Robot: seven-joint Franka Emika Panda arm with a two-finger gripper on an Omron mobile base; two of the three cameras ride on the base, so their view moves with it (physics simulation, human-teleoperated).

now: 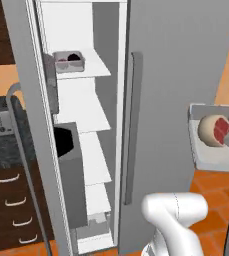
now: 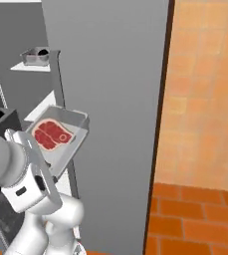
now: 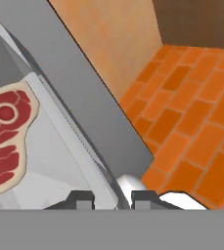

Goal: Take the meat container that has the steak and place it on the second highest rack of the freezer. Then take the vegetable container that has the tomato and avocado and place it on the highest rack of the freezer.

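The gripper [image 3: 113, 197] pinches the rim of the meat container [image 2: 65, 137], holding it tilted in the air with the steak [image 2: 51, 133] inside, before the freezer [image 1: 151, 100]. Inside, the vegetable container [image 1: 69, 61] sits on a white shelf [image 1: 93, 67].

The steak [image 3: 3, 139] in front of me is deep red, marbled with pale cream streaks and ringed by a beige-tan rim. Its container [image 2: 71, 130] is pale translucent grey. The freezer [image 1: 171, 75] is grey-silver outside, and its shelves [image 1: 86, 107] are plain white. A second grey container [image 1: 69, 61] holds something dark red and something blackish. The floor [image 3: 196, 122] is orange brick tile with pale joints. My fingertips [image 3: 79, 199] are dark grey.
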